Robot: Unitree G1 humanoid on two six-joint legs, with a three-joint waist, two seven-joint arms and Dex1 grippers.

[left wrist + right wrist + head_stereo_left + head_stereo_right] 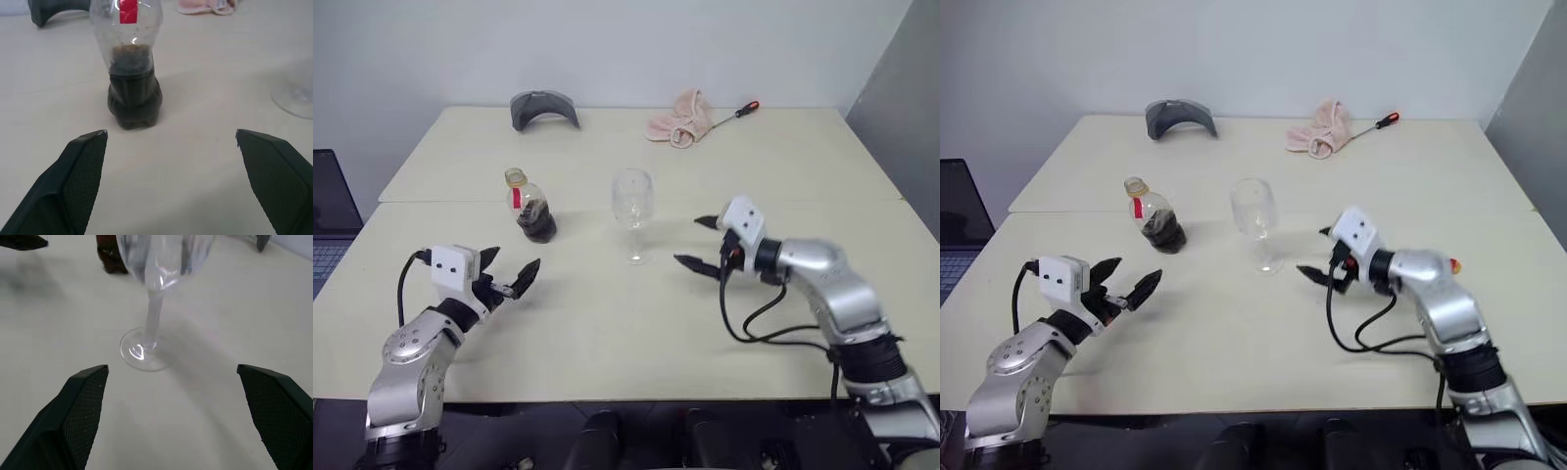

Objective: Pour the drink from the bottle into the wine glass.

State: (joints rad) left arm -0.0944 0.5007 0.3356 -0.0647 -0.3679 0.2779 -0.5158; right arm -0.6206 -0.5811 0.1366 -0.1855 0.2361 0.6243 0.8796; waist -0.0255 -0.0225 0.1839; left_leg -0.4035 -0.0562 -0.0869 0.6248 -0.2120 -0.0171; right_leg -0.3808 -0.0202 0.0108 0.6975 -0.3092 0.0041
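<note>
Standing mid-table, bottle (530,208) beside wine glass (633,208); grippers apart.

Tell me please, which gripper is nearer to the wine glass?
Right. The right gripper is open just beside the wine glass, level with its stem. The left gripper, also open, sits farther off, in front of the bottle.

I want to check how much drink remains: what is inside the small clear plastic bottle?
The small clear plastic bottle holds a dark brown, almost black drink in its lower part; above it the bottle is empty. The bottle mouth looks capped.
</note>
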